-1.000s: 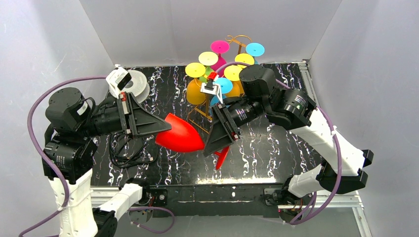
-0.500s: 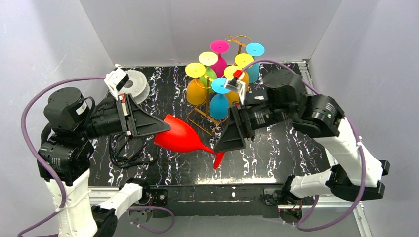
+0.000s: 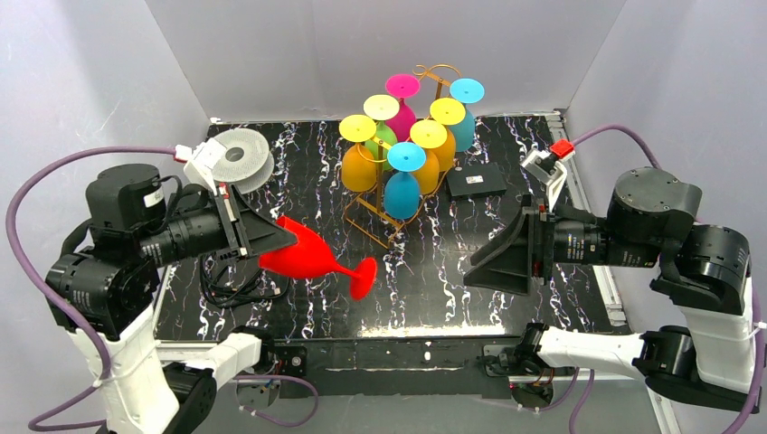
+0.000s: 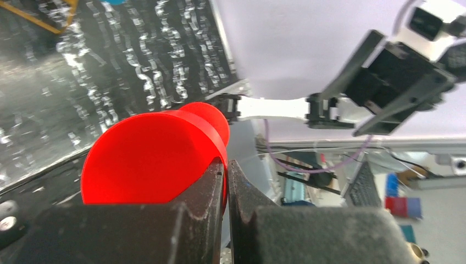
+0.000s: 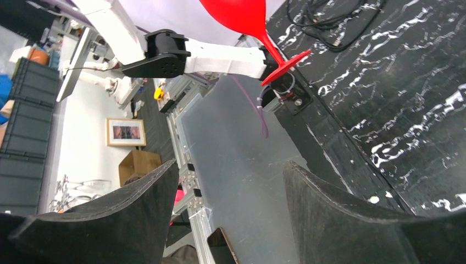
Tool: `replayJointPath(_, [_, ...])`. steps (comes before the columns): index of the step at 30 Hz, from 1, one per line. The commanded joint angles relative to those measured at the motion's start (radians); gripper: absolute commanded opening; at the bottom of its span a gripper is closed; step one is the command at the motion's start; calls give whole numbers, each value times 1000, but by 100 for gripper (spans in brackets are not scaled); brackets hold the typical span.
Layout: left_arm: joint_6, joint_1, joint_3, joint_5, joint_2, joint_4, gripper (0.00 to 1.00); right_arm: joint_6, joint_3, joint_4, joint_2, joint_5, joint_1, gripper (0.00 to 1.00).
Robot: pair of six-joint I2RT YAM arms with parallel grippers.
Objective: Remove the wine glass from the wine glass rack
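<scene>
Black marbled desk (image 3: pixel 470 298) inside pale grey walls carries the wire rack (image 3: pixel 387 237) at the back, where other coloured glasses (image 3: pixel 402 194) hang bowl-down by their feet. The red wine glass (image 3: pixel 303 258) is off the rack and well apart from it, held sideways above the near-left part of the desk. The left hand (image 3: pixel 288 237) is pressed together on the wall of its bowl, a grip that probably suits laying it down or passing it on. The right hand (image 3: pixel 475 269) is spread and holds nothing, standing far right, likely to keep clear. Most of the rack's wire is hidden behind the glasses. In the left wrist view the bowl hides its own stem. The right wrist view cuts the bowl off at the top edge.
</scene>
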Motion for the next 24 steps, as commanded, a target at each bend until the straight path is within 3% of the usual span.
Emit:
replayJointPath(1, [169,-3,20,-138,41,-210,0,6,-4,-56,0,102,4,77])
replayJointPath(11, [262,-2,-171,-467,34,-224,0,-14,52,-153,6,255,4,77])
replayJointPath(24, [342,-58,-562,-660,32,86,0,-17,18,-157,-46,515,4,78])
